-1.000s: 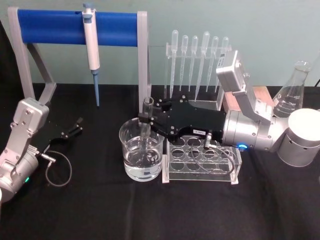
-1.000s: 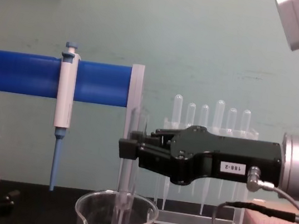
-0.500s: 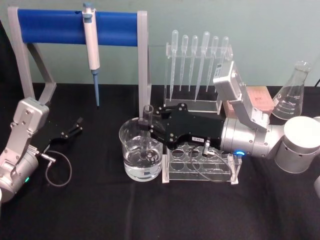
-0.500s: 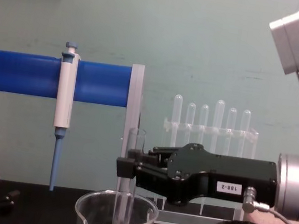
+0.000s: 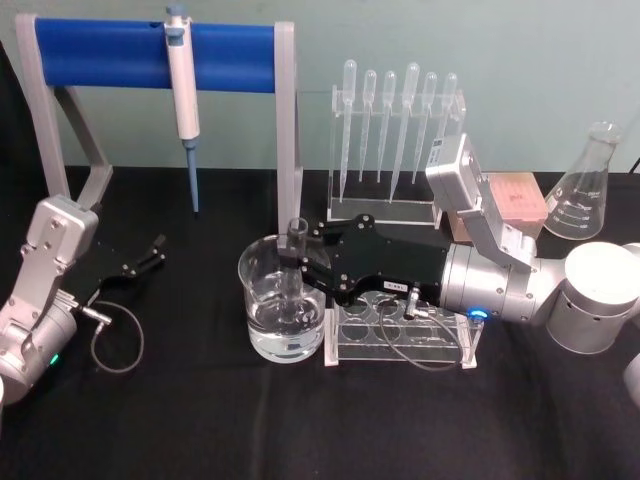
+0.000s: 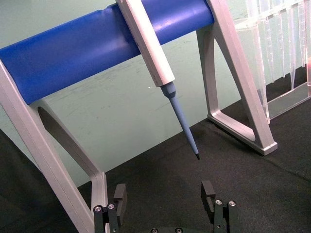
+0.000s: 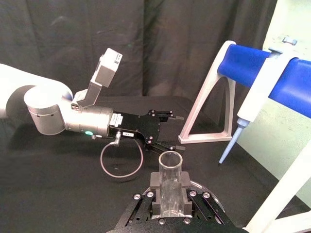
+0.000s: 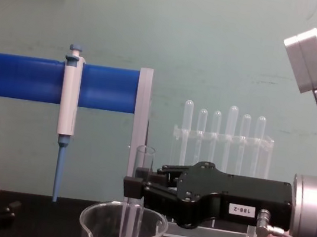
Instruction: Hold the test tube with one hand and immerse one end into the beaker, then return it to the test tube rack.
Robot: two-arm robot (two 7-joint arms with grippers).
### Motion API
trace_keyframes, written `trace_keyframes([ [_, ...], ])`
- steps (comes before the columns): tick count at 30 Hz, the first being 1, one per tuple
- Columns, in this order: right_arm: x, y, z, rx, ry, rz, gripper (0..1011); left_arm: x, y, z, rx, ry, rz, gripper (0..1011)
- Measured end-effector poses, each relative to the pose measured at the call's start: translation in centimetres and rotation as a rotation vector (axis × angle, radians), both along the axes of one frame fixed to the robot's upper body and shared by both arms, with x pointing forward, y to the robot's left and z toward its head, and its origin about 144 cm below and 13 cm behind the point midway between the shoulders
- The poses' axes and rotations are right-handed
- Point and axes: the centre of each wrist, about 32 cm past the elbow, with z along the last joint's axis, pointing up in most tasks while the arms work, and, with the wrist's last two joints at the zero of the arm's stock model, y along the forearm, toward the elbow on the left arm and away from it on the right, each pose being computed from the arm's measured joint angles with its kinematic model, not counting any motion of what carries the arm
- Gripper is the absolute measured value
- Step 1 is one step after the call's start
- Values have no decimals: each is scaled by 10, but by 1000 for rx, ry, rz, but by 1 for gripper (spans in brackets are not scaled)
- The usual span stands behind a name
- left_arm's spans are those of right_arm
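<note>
Test tube (image 5: 297, 240) upright in the beaker (image 5: 255, 300), and everything turns on that. Its long axis is vertical, flared rim up, rounded end down inside the glass. The end looks to reach the water, though the exact depth is hard to read.

The right gripper (image 5: 293, 262) reaches in from the robot's right with its two black fingers pinched on the tube's upper part, just under the rim. In the chest view that pinch sits just above the beaker's lip, the open mouth of the tube poking up past the fingers.

The test tube rack (image 5: 470, 345) stands just beside the beaker on the robot's right, right under the gripper's own body and cable. So the empty holes lie back along the arm from the tube, toward the right.

My read is that the next move wants a straight descent along the tube's axis, taking the rounded end deeper into the beaker. Any tilt risks glass knocking glass.

Over on the left, the left gripper (image 5: 155, 250) sits low by the table, well apart from all this, fingers spread wide with nothing between them. The right arm is plainly the nearer one.

Farther back, the pipettes (image 5: 395, 130) stand behind the rack, and the pipettor (image 5: 181, 80) hangs on its blue-barred stand (image 5: 100, 55).
</note>
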Motion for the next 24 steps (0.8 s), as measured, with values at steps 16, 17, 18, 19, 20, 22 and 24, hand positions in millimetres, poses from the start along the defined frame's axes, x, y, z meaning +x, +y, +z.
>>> trace_keyframes([
  [16, 0, 0, -7, 1, 9, -4, 234, 0, 0, 0, 0, 0, 0, 1000],
  [17, 0, 0, -7, 1, 9, -4, 234, 0, 0, 0, 0, 0, 0, 1000],
  [18, 0, 0, -7, 1, 9, -4, 234, 0, 0, 0, 0, 0, 0, 1000],
  [19, 0, 0, -7, 1, 9, -4, 234, 0, 0, 0, 0, 0, 0, 1000],
  [20, 0, 0, -7, 1, 9, -4, 234, 0, 0, 0, 0, 0, 0, 1000],
  [22, 0, 0, -7, 1, 9, -4, 234, 0, 0, 0, 0, 0, 0, 1000],
  [24, 0, 0, -7, 1, 9, -4, 234, 0, 0, 0, 0, 0, 0, 1000],
])
